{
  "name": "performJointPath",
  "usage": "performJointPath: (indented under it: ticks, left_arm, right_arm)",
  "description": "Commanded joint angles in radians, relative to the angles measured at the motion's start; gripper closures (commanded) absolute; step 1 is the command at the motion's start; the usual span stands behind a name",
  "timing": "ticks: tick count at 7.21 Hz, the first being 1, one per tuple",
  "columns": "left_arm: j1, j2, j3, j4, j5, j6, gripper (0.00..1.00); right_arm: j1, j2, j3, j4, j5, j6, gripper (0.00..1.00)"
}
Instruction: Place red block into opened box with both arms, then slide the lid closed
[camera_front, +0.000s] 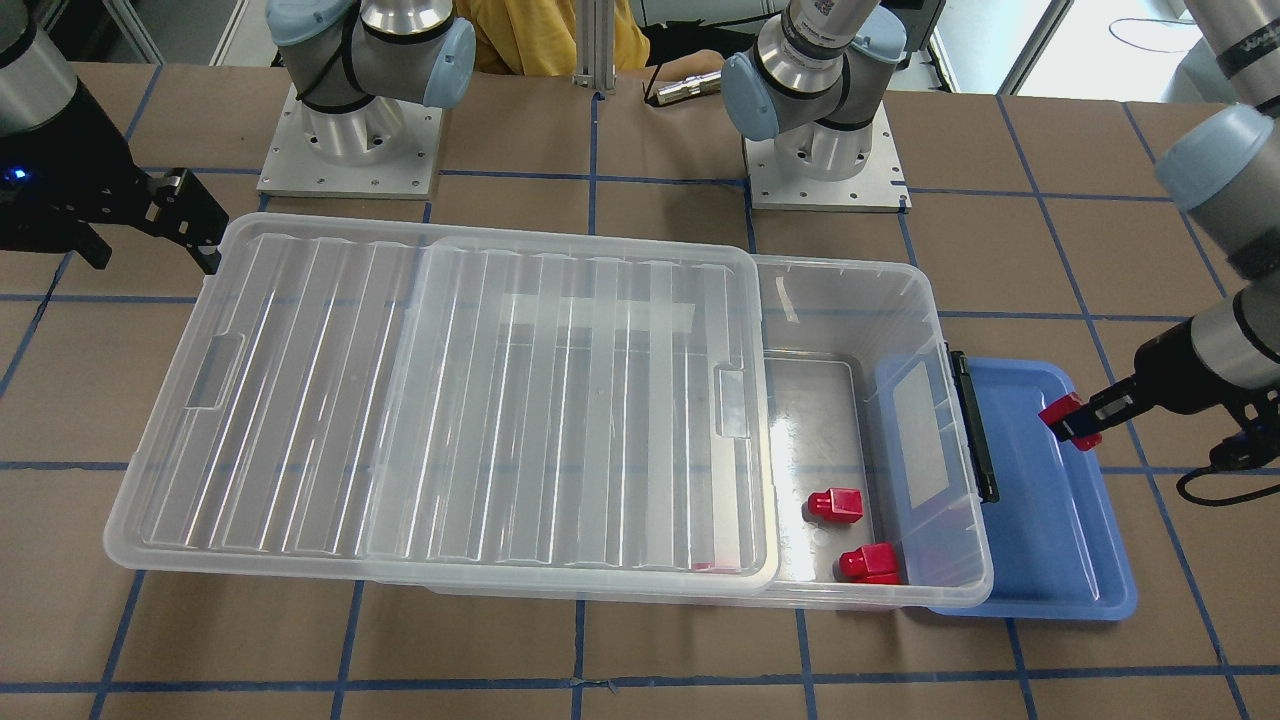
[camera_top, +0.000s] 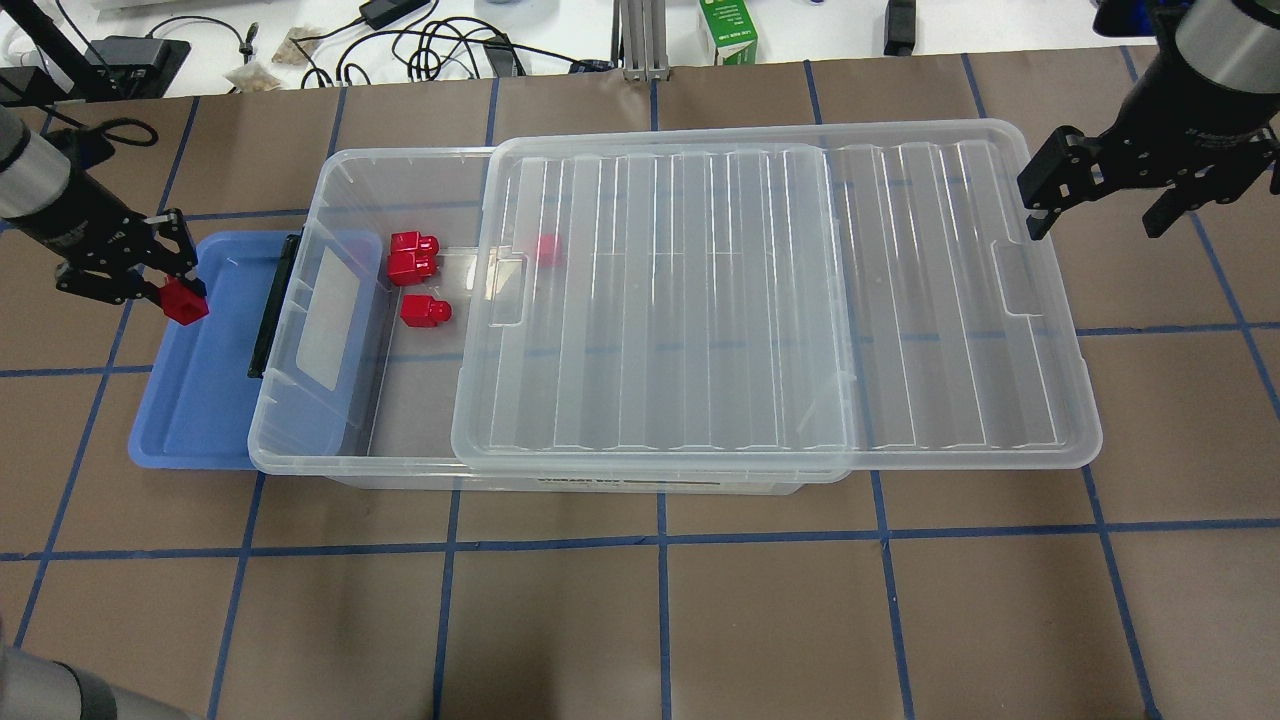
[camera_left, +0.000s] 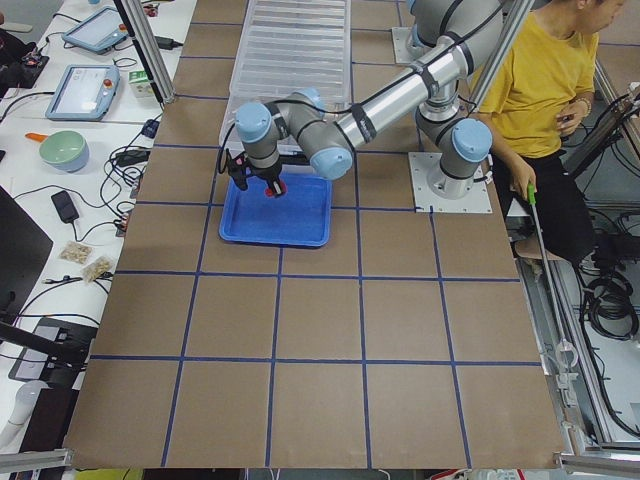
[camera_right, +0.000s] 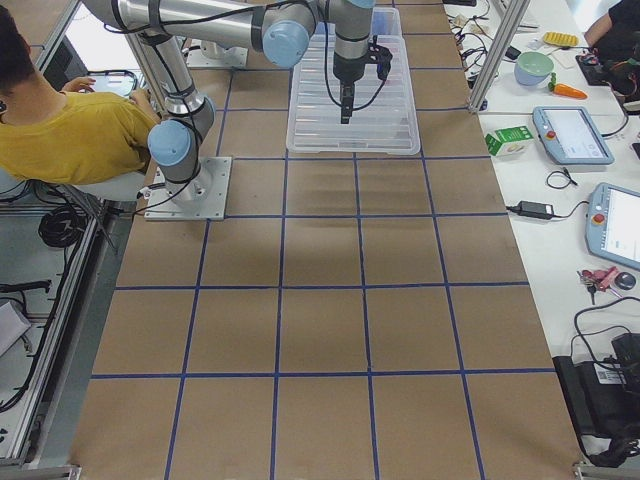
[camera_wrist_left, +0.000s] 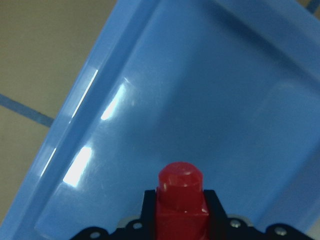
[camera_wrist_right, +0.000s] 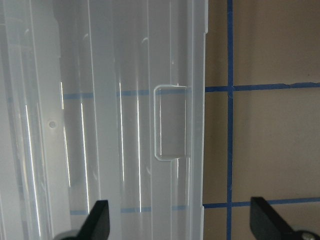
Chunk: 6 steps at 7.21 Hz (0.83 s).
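Note:
My left gripper (camera_top: 183, 300) is shut on a red block (camera_front: 1068, 420), held just above the blue tray (camera_top: 200, 400). The left wrist view shows the block's (camera_wrist_left: 180, 200) stub pointing out between the fingers. The clear box (camera_top: 400, 152) is open at its left end. The lid (camera_top: 760, 300) covers the rest and overhangs to the right. Two more red blocks (camera_top: 413, 255) (camera_top: 425, 312) lie in the open part, and a red shape (camera_top: 547, 248) shows through the lid. My right gripper (camera_top: 1100, 218) is open high above the lid's (camera_wrist_right: 100, 100) right end, apart from it.
The blue tray (camera_front: 1060, 540) is tucked under the box's clasp end (camera_front: 975, 425). Both arm bases (camera_front: 350, 140) (camera_front: 825, 160) stand behind the box. A person in a yellow shirt (camera_left: 540, 80) sits behind the robot. Cables and a green carton (camera_top: 728, 30) line the table's far edge.

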Motion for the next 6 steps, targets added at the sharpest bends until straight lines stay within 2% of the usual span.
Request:
performJointPath:
  ticks: [1, 3, 6]
  left_arm:
    - [-0.159, 0.139, 0.043, -0.14, 0.008, 0.051, 1.0]
    - [-0.325, 0.167, -0.025, -0.131, 0.011, 0.028, 1.0]
    - [-0.358, 0.124, -0.198, 0.078, 0.008, 0.022, 1.0]
  right_arm:
    - [0.021, -0.003, -0.002, -0.002, 0.008, 0.001, 0.0]
    - [0.029, -0.002, 0.001, 0.0, 0.002, 0.001, 0.0]
    - [0.029, -0.003, 0.005, 0.002, 0.002, 0.001, 0.0]
